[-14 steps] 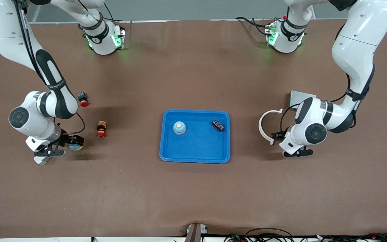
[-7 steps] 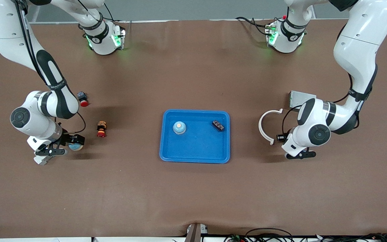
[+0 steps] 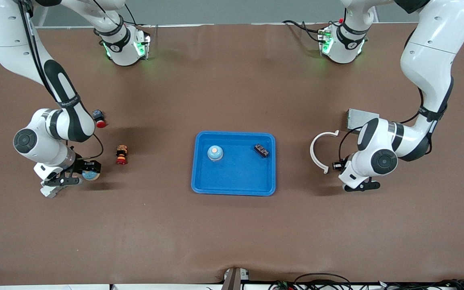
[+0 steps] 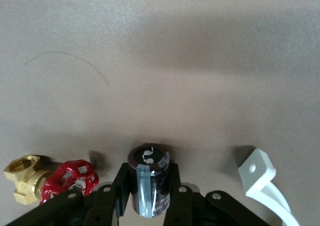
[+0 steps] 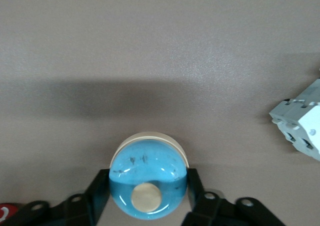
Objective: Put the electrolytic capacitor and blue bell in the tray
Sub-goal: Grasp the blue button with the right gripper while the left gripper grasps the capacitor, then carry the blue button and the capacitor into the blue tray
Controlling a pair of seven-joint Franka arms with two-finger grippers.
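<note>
Left hand point(image 4: 150, 206) clenched on small, light, stiff electrolytic capacitor point(image 4: 149, 183) across its slick sleeve, right hand point(image 5: 148, 198) on smooth-domed blue bell point(image 5: 148, 183), both at table level, well apart from tray point(image 3: 195, 177).

We see a robot lab: two white arms point(image 3: 46, 121) are fixed on a big table point(image 3: 232, 233) covered with brown mat, with green lights at their bases. Loose cables point(image 3: 320, 280) lie at the table edge, and small parts are spread around a blue tray point(image 3: 234, 189).
</note>
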